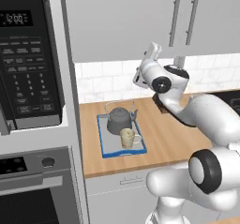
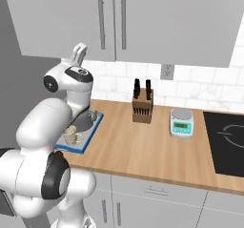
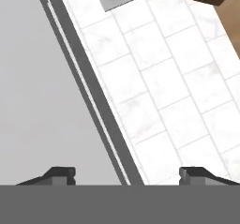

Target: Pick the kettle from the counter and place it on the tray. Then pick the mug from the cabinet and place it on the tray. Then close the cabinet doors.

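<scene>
The dark grey kettle [image 1: 119, 120] stands on the blue-rimmed tray [image 1: 101, 138] on the wooden counter [image 1: 168, 138]. The beige mug [image 1: 127, 138] sits on the tray just in front of the kettle; from the right the mug [image 2: 71, 136] peeks out beside my arm. The cabinet doors [image 1: 140, 21] [image 2: 143, 17] lie flush and closed, bar handles side by side. My gripper [image 1: 152, 50] [image 2: 79, 50] is raised just under the cabinet's lower edge. In the hand view the gripper [image 3: 127, 174] is open and empty, facing the cabinet's edge and the tiled wall.
A black microwave [image 1: 28, 54] sits above an oven [image 1: 33, 190] at the left. A knife block [image 2: 142, 105], a small scale [image 2: 181, 122] and a black cooktop [image 2: 228, 141] stand to the right on the counter. A wall outlet [image 2: 167, 72] is on the tiles.
</scene>
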